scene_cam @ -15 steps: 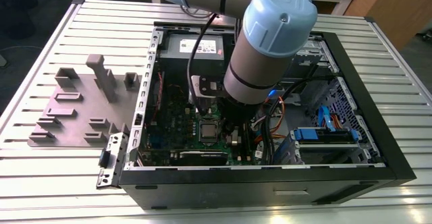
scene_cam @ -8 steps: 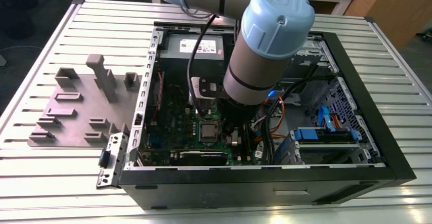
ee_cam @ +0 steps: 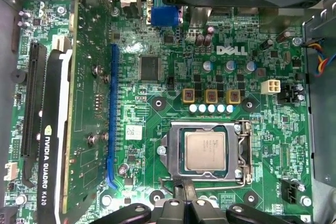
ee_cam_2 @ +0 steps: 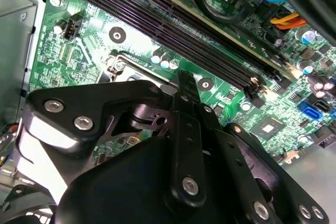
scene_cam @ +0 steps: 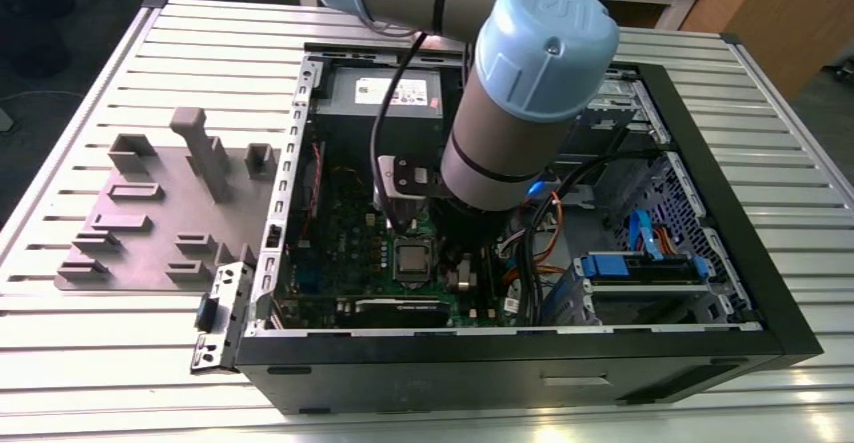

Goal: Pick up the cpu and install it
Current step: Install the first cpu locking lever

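- One open black computer case (scene_cam: pixel 747 303) lies on the slatted metal worktop (scene_cam: pixel 120 363). One grey fixture plate (scene_cam: pixel 147 213) with raised blocks sits at 9 o'clock of the case in the exterior view.
- One arm (scene_cam: pixel 514 133) with pale blue joint caps reaches down into the case.
- One cpu (ee_cam: pixel 205 150) (scene_cam: pixel 412 260): flat, silvery top, lying inside the silver socket frame (ee_cam: pixel 170 150) on the green motherboard (ee_cam: pixel 262 145). In the exterior view it is at about 7 o'clock of the arm's lower end.
- The cpu top carries faint print, too small to make out.
- Gripper (ee_cam: pixel 188 205) (ee_cam_2: pixel 185 77): the black fingers (ee_cam: pixel 174 208) are pressed close together with nothing between them. They sit just beside the socket frame's edge and do not touch the cpu.
- One grey box (scene_cam: pixel 387 93) with one white label sits at 12 o'clock of the motherboard in the exterior view.
- Counted in the first wrist view:
  - three gold square parts (ee_cam: pixel 211 96) in a row
  - five pale round capacitor tops (ee_cam: pixel 211 108) just beside them
  - one long blue slot (ee_cam: pixel 112 114)
  - one black graphics card (ee_cam: pixel 52 156) with white lettering
  - one white logo printed on the board
- The second wrist view shows long black memory slots (ee_cam_2: pixel 173 30) side by side. I could not count them for certain.
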{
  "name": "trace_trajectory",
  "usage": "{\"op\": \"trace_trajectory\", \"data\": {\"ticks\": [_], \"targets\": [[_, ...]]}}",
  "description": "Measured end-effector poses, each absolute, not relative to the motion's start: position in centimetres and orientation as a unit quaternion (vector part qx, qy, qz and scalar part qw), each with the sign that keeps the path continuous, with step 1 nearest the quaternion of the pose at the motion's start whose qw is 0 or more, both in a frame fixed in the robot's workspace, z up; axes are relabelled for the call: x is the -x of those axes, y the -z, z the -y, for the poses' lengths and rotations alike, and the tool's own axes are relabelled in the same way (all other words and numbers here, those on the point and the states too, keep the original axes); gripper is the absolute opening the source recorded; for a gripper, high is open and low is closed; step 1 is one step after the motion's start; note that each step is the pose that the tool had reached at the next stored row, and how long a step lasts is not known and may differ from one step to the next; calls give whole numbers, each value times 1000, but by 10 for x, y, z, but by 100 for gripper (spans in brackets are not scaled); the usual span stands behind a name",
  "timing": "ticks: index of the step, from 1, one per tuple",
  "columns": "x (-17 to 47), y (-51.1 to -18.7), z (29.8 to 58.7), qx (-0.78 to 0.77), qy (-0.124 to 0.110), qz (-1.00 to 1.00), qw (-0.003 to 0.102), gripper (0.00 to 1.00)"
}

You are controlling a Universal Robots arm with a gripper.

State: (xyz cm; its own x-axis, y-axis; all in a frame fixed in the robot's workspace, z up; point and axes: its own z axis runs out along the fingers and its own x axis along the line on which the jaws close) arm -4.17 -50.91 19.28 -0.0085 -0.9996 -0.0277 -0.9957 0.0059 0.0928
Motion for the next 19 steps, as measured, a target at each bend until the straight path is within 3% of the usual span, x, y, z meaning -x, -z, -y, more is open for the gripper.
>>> {"op": "trace_trajectory", "data": {"ticks": [19], "targets": [[42,-190,509,-704,38,709,18,11]]}}
